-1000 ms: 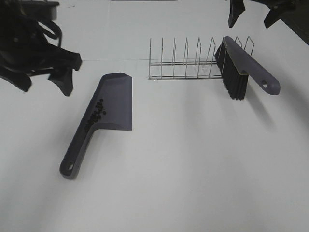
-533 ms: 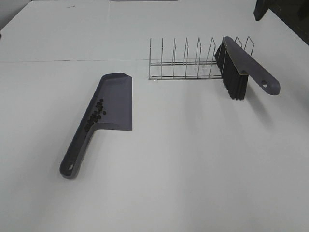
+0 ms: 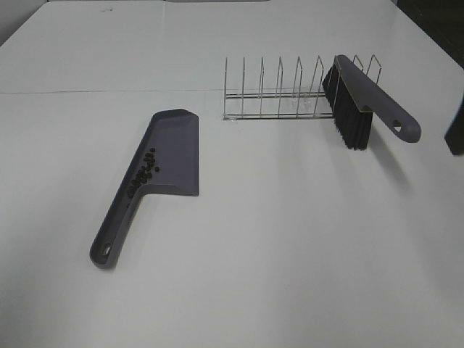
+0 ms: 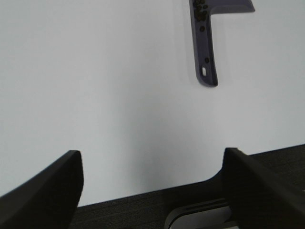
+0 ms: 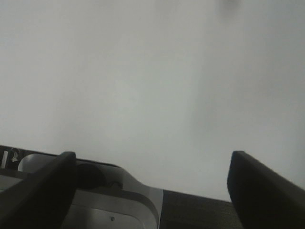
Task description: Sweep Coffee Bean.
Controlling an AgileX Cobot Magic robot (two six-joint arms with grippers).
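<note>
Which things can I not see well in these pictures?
- Coffee beans: too small to count, exterior high view.
- Dustpan blade: cut off by the picture edge, left wrist view.
- Brush: absent from both wrist views.
- Right arm: only a dark sliver at the edge, exterior high view.

On the desk (image 3: 290, 246), the dustpan (image 3: 170, 152) lies left of the middle, its blade toward the far side and its handle (image 3: 112, 232) running back toward the near left. The coffee beans (image 3: 143, 172) sit on the dustpan, strung along the left edge of the blade where it narrows into the handle. Behind and to the right of the dustpan stands a wire rack (image 3: 279, 90), set across the desk. The brush (image 3: 362, 105) rests at the right end of the rack, leaning against it, with its handle pointing toward the near right. The dustpan and the rack lie near each other but apart.
</note>
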